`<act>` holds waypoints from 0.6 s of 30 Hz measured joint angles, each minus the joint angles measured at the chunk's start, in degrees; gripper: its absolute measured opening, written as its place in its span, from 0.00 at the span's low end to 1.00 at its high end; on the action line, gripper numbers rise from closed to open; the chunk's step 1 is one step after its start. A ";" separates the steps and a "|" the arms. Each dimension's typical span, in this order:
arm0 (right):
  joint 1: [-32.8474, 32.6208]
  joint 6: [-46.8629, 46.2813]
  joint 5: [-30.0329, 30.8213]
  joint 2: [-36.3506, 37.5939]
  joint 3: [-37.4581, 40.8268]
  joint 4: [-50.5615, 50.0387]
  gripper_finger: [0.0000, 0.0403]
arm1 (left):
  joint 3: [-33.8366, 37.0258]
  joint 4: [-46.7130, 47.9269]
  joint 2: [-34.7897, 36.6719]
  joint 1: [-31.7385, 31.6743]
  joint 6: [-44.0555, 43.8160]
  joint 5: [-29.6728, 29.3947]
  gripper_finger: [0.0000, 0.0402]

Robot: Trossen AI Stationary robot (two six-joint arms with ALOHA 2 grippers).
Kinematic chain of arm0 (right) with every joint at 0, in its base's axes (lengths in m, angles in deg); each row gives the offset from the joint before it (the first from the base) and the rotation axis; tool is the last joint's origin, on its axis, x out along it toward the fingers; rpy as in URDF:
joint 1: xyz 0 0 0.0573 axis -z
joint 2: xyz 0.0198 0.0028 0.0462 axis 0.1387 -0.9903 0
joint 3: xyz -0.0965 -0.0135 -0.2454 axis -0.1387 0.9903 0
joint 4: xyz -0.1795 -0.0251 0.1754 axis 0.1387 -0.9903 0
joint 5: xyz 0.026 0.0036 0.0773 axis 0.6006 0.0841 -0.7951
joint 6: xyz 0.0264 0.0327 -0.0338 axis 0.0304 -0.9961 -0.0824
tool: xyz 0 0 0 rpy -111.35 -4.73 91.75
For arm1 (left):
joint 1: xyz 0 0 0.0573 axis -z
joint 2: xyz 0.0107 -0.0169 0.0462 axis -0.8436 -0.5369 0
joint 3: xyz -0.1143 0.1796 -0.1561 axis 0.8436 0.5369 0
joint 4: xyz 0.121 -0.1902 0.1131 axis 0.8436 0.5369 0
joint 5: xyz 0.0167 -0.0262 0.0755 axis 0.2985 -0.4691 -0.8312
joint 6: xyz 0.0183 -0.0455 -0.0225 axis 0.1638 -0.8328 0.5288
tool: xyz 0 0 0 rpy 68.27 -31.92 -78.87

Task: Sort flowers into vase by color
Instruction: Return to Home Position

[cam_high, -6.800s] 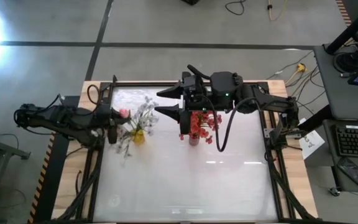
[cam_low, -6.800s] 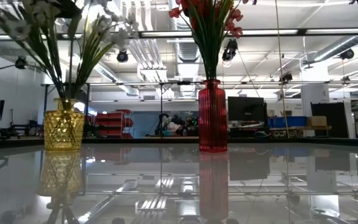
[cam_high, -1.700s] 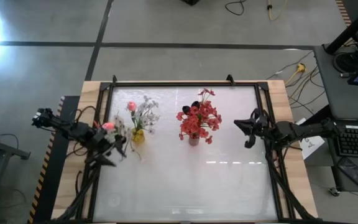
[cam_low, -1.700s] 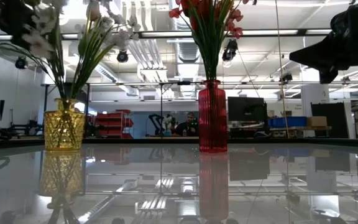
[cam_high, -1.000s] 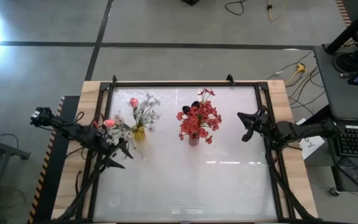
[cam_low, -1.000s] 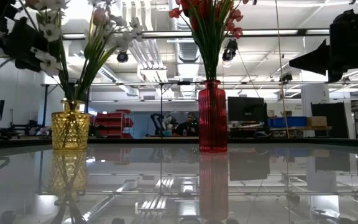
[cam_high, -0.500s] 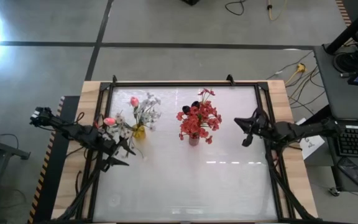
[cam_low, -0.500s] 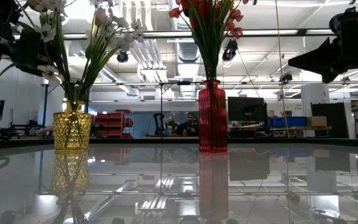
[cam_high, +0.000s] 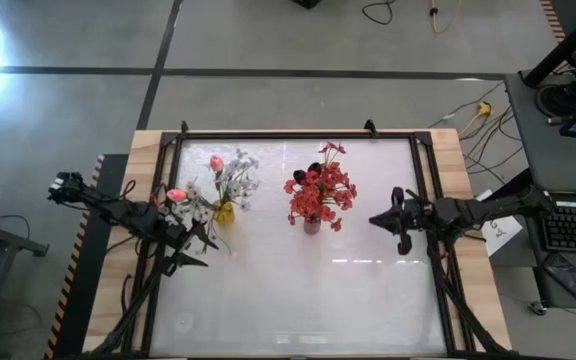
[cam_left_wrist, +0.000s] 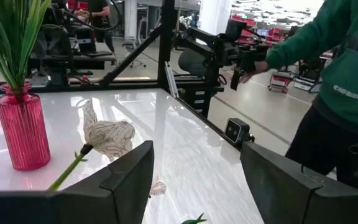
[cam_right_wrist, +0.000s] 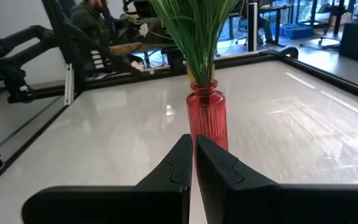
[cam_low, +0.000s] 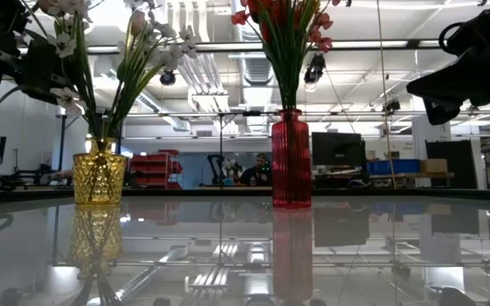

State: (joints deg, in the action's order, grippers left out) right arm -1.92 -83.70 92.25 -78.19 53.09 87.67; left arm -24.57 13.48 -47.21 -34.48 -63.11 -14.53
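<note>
Red flowers (cam_high: 320, 195) with dark buds stand with their stems in the red vase (cam_low: 291, 157) at the table's middle. White sprays (cam_high: 233, 178) and two pink buds (cam_high: 176, 195) stand in the yellow vase (cam_low: 99, 174) to its left. My left gripper (cam_high: 202, 251) hovers open just near-left of the yellow vase. One drooping white flower (cam_left_wrist: 107, 137) shows ahead of its fingers in the left wrist view, untouched as far as I can see. My right gripper (cam_high: 375, 220) is shut on nothing, right of the red vase (cam_right_wrist: 207, 124), and points at it.
The black frame (cam_high: 298, 133) rims the glossy white table. Bare tabletop (cam_high: 308, 300) lies toward the near edge. A person in a green top (cam_left_wrist: 340, 81) stands beyond the table's edge, and other people show in the room behind.
My right gripper has swung toward the near edge and to the right, and has closed. The yellow vase with its flowers has slid slightly toward the red vase. My left gripper has opened beside it.
</note>
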 joint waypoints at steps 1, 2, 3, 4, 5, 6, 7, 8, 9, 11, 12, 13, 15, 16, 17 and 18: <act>0.02 0.00 0.01 -0.05 0.00 0.01 0.03 | 0.00 0.01 0.00 0.00 0.00 0.00 0.57; 0.02 0.00 0.04 -0.07 0.00 0.01 0.03 | 0.00 0.01 0.00 0.00 -0.01 0.00 0.57; 0.02 0.00 0.15 -0.07 0.00 0.02 0.03 | 0.00 -0.01 0.00 0.00 0.01 0.00 0.57; 0.02 0.00 0.25 -0.07 0.00 0.06 0.03 | 0.00 -0.01 0.00 0.00 0.01 0.00 0.57; 0.02 0.00 0.25 -0.07 0.00 0.08 0.03 | 0.00 0.01 0.00 0.00 0.01 0.00 0.57; 0.02 0.00 0.25 -0.07 0.00 0.07 0.03 | 0.00 0.01 0.00 0.00 0.01 0.02 0.57; 0.02 0.00 0.25 -0.07 0.00 0.09 0.03 | 0.00 0.00 0.00 0.00 -0.01 0.01 0.57; 0.02 0.00 0.27 -0.07 0.00 0.11 0.03 | 0.00 0.00 0.00 0.00 0.00 0.02 0.57; 0.02 0.00 0.28 -0.07 0.00 0.17 0.03 | 0.00 0.01 0.00 0.00 0.00 0.02 0.57; 0.02 0.00 0.36 -0.07 0.00 0.28 0.03 | 0.00 0.01 0.00 0.00 0.00 0.02 0.57; 0.02 0.00 0.38 -0.07 0.00 0.30 0.03 | 0.00 0.01 0.00 0.00 -0.01 0.02 0.57; 0.02 0.00 0.38 -0.07 0.00 0.30 0.03 | 0.00 0.00 0.00 0.00 0.00 0.02 0.57; 0.02 0.00 0.38 -0.07 0.00 0.33 0.03 | 0.00 0.01 0.00 0.00 -0.01 0.02 0.57; 0.02 0.00 0.38 -0.07 0.00 0.37 0.03 | 0.00 0.00 0.00 0.00 -0.01 0.02 0.57; 0.02 0.00 0.38 -0.07 0.00 0.39 0.03 | 0.00 0.00 0.00 0.00 -0.01 0.02 0.57; 0.02 0.00 0.38 -0.07 0.00 0.41 0.03 | 0.00 0.00 0.00 0.00 -0.01 0.02 0.57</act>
State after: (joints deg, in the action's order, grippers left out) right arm -1.90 -83.70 92.63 -78.25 53.09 88.08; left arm -24.57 13.48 -47.21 -34.48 -63.12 -14.51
